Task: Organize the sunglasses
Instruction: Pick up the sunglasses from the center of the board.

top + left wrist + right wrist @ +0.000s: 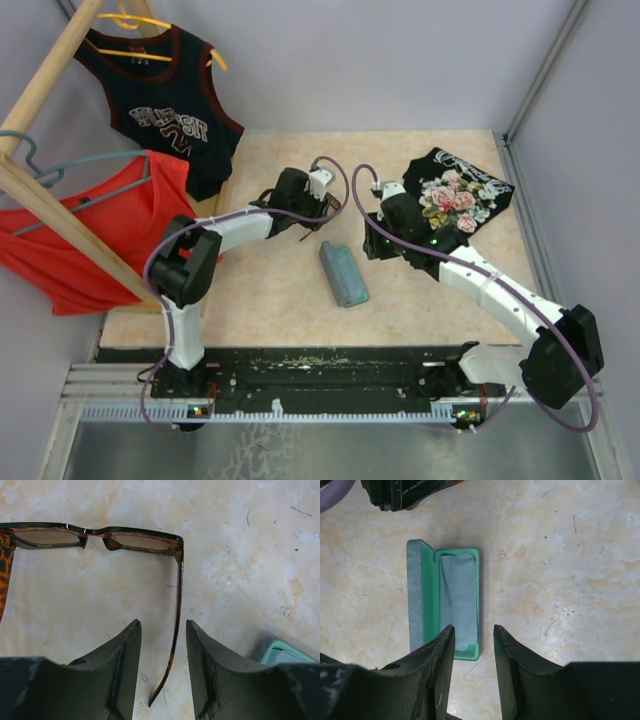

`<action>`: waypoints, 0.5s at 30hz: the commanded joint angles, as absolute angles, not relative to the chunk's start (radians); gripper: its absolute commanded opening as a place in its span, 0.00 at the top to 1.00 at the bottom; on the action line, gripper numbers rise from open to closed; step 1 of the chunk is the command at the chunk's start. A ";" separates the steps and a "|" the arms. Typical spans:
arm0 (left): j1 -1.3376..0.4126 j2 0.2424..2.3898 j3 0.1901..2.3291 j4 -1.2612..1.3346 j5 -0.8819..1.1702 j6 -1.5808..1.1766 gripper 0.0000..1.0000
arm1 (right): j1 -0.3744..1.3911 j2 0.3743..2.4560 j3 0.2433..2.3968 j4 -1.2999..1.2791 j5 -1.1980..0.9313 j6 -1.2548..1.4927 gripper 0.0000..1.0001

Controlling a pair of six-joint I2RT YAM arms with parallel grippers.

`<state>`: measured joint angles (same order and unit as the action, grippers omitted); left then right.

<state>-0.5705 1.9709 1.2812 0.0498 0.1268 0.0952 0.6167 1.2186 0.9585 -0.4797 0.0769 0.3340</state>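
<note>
The sunglasses [140,531] lie open on the marbled table, brown tortoiseshell frame across the top of the left wrist view. Their right temple arm [178,595] runs down between the fingers of my left gripper [162,625], which is open and not touching it. In the top view my left gripper [300,226] covers the sunglasses. The grey-blue case [415,595] lies open with a green lining and a light blue cloth [457,595] inside. It also shows in the top view [343,274]. My right gripper [474,629] is open and empty to the right of the case's far end.
A folded black floral shirt [455,192] lies at the back right. A wooden rack [60,215] with a black jersey [170,110] and a red top [110,235] stands along the left edge. A corner of the case [280,652] lies right of my left fingers.
</note>
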 commanded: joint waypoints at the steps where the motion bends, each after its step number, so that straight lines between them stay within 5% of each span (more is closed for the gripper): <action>1: -0.557 1.996 1.307 0.060 0.192 0.124 0.53 | 0.600 1.180 0.953 -0.465 0.077 0.331 0.62; 11: -0.551 2.044 1.326 0.049 0.139 0.138 0.60 | 0.600 1.163 0.957 -0.487 0.073 0.325 0.62; 15: -0.548 2.055 1.337 0.040 0.125 0.147 0.73 | 0.599 1.151 0.956 -0.494 0.076 0.327 0.62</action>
